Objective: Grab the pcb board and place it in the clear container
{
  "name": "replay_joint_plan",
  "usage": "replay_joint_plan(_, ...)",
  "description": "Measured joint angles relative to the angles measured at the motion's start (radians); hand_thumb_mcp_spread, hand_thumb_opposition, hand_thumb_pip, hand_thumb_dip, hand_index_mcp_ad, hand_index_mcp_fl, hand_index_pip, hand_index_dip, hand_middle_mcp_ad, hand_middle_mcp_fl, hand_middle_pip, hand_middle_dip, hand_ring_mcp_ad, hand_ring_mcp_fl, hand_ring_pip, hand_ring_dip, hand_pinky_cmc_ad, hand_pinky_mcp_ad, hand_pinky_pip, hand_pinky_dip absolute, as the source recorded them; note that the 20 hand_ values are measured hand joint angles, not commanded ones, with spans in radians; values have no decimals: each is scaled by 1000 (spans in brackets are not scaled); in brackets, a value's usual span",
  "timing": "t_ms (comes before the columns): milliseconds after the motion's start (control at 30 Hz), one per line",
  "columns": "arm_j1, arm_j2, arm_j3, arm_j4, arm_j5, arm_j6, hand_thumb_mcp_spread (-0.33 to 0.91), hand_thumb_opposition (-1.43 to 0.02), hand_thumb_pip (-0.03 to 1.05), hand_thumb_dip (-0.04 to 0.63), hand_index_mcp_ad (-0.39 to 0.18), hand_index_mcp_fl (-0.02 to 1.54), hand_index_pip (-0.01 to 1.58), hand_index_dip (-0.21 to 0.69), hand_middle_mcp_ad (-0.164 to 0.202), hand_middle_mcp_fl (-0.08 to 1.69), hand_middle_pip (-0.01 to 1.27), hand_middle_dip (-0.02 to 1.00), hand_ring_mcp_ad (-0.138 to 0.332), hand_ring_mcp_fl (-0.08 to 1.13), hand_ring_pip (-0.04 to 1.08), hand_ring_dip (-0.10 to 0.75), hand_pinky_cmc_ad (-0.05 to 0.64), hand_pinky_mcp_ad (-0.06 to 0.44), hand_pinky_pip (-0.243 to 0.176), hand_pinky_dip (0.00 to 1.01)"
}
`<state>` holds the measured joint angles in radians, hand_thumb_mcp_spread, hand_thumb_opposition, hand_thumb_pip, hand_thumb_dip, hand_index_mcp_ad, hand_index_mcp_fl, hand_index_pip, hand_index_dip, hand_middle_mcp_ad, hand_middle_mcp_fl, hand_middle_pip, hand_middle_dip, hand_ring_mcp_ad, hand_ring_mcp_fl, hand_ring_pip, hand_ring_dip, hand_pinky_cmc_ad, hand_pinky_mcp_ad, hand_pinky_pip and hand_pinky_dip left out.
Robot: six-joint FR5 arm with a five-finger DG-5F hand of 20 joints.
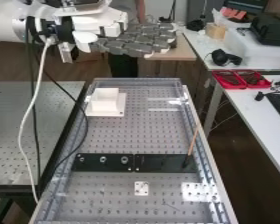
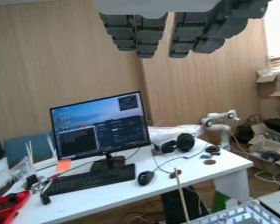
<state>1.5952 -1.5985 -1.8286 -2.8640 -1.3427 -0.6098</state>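
Note:
The hand (image 1: 139, 41) is above the far end of the bench, its fingers straight and spread toward the right, with nothing in its grasp. In the wrist view, the straight fingers of the hand (image 2: 180, 31) hang down, touching nothing. A dark flat strip (image 1: 165, 163) lies across the perforated bench, well below the hand; whether it is the pcb board I cannot tell. Clear, see-through walls (image 1: 137, 81) edge the bench top; I cannot tell if they belong to the clear container.
A white square block (image 1: 105, 102) sits at the bench's far left. A thin brown stick (image 1: 192, 141) leans at the right edge. A small white plate (image 1: 142, 188) lies nearer. Cables (image 1: 33, 115) hang from the arm. Beside the bench, a white desk (image 2: 194, 167) carries a monitor (image 2: 101, 125).

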Motion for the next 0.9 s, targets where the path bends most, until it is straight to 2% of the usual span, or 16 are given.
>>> replay_joint_plan(133, -17, -28, -34, 55, 33, 34, 0, 0, 24, 0, -5, -9, 7, 16, -5, 0, 9, 28, 75, 9, 14, 12, 49, 35, -10, 21)
replay_joint_plan(200, -23, -37, -44, 77, 44, 47, 70, -89, 138, 12, -5, -7, 3, 14, -5, 0, 21, 24, 86, 0, 16, 12, 59, 31, -12, 58)
replay_joint_plan(267, -26, -47, -51, 92, 59, 61, 213, -278, 171, 23, -5, 23, 21, 61, -7, 3, 65, 26, 103, 2, 30, 12, 80, 49, -10, 122)
replay_joint_plan(333, -26, -59, -59, 107, 86, 67, 216, -380, 168, 19, -5, 44, 37, 77, -7, 2, 75, 28, 120, 2, 44, 12, 133, 87, -10, 168)
replay_joint_plan(433, -11, -83, -76, 143, 178, 79, 262, -494, 171, 23, -5, 73, 54, 122, -3, 3, 98, 26, 171, 5, 59, 12, 190, 126, -28, 246)
replay_joint_plan(500, 4, -97, -85, 162, 235, 87, 265, -538, 171, 23, -5, 75, 54, 126, -2, 9, 106, 31, 183, 2, 72, 12, 215, 152, -42, 267)
replay_joint_plan(533, 18, -106, -91, 176, 277, 94, 262, -553, 168, 23, -3, 75, 51, 122, -2, 9, 108, 31, 202, 2, 77, 12, 227, 147, -45, 290)
replay_joint_plan(600, 44, -125, -101, 199, 351, 109, 274, -569, 166, 23, -2, 73, 52, 133, -2, 2, 110, 33, 201, 7, 73, 12, 227, 166, -59, 307)
replay_joint_plan(633, 56, -134, -106, 210, 383, 115, 297, -590, 173, 23, 0, 115, 54, 148, -2, 9, 124, 31, 199, 9, 70, 12, 251, 166, -61, 318)
replay_joint_plan(733, 89, -160, -118, 245, 468, 130, 314, -620, 173, 23, 2, 138, 52, 152, 5, 19, 126, 47, 208, 3, 84, 12, 260, 166, -65, 326)
replay_joint_plan(833, 132, -204, -134, 311, 581, 163, 311, -618, 173, 16, 5, 138, 63, 169, 7, 21, 124, 49, 215, 7, 87, 12, 264, 176, -75, 337)
replay_joint_plan(900, 143, -226, -140, 342, 619, 179, 328, -620, 204, 23, 5, 171, 63, 180, 7, 21, 122, 51, 213, 9, 87, 12, 264, 185, -75, 337)
